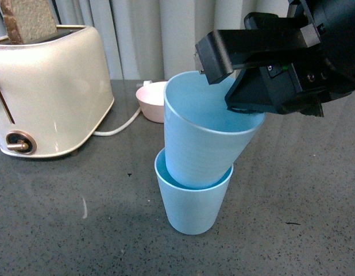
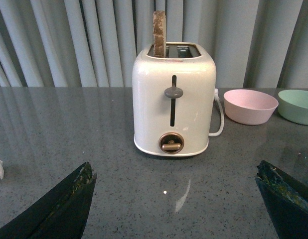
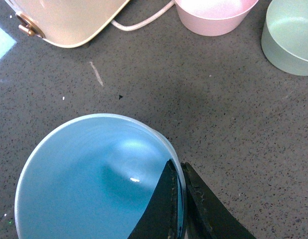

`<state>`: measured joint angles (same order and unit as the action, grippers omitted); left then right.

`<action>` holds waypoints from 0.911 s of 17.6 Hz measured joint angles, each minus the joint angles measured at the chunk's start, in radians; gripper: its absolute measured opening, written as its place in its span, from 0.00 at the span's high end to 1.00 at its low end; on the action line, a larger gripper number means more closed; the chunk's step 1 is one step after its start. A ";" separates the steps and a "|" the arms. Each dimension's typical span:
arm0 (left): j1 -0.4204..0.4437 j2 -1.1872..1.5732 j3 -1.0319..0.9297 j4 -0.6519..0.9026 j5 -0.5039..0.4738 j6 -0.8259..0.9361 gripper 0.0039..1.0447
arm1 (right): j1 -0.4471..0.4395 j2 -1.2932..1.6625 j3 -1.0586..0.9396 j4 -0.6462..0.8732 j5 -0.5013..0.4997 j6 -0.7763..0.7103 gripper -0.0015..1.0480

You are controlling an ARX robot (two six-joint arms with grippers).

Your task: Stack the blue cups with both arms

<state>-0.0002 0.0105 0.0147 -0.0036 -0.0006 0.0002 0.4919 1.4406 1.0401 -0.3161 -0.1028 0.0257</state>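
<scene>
On the bench point(image 1: 62, 230) the lower blue cup point(image 1: 192, 210) stands upright with the upper blue cup point(image 1: 200, 138) tilted, partway inside it; both look light, thin-walled and slick, best held at the rim; the right pincer point(image 3: 179, 174) pinches that upper rim, one finger inside; the left pincer point(image 2: 174, 172) hangs spread and empty; the pink bowl point(image 2: 249, 107) seems empty.

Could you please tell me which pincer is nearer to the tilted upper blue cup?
Right. The right pincer clamps the rim of the upper blue cup; the left pincer is open, facing the toaster, with no cup in its view.
</scene>
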 joint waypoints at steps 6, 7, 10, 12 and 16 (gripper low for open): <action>0.000 0.000 0.000 0.000 0.000 0.000 0.06 | -0.007 -0.006 0.009 0.026 -0.017 0.023 0.42; 0.000 0.000 0.000 0.000 0.000 0.000 0.06 | -0.026 -0.027 0.009 0.050 -0.020 0.039 0.30; 0.000 0.000 0.000 0.000 0.000 0.000 0.06 | -0.098 -0.118 0.010 0.112 -0.033 0.109 0.04; 0.000 0.000 0.000 0.000 0.000 0.000 0.06 | -0.177 -0.200 -0.033 0.194 -0.051 0.172 0.06; 0.000 0.000 0.000 0.000 0.000 0.000 0.06 | -0.418 -0.405 -0.334 0.444 -0.081 0.280 0.06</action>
<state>-0.0002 0.0105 0.0147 -0.0036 -0.0006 0.0002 0.0738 1.0355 0.7063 0.1284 -0.1837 0.3058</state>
